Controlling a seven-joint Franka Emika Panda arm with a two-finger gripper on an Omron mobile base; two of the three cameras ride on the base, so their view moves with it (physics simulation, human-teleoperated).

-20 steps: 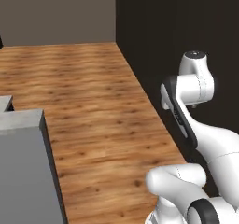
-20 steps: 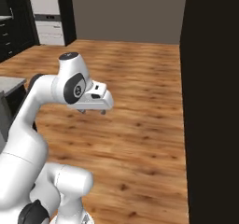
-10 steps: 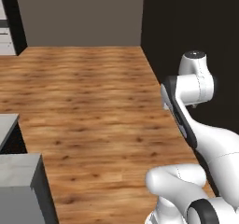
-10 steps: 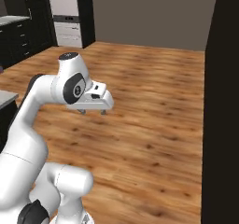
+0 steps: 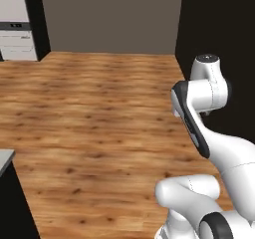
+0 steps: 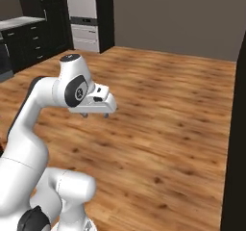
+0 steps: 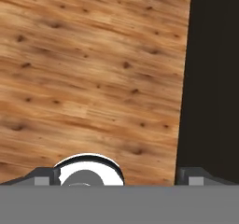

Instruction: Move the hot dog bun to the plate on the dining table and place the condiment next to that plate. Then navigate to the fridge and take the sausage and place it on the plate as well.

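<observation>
My gripper (image 6: 95,115) hangs open and empty over bare wooden floor, held out in front of the folded white arm. In the hand view its two dark fingertips (image 7: 44,175) stand far apart at the bottom with nothing between them. A tall black surface (image 5: 219,29) rises on the right, also seen along the right side of the hand view (image 7: 210,78); I cannot tell whether it is the fridge. The hot dog bun, the plate, the dining table, the condiment and the sausage are out of view.
Wooden floor (image 5: 99,113) spreads ahead to a grey back wall (image 5: 109,14). A white appliance column (image 6: 86,18) stands among black cabinets (image 6: 29,37) at the far left. A pale grey slab corner on a dark base (image 5: 4,159) sits at the lower left.
The whole picture has shifted, so the base has moved: the black surface slid right and the grey slab slipped off to the lower left. The arm holds the same pose, gripper still open.
</observation>
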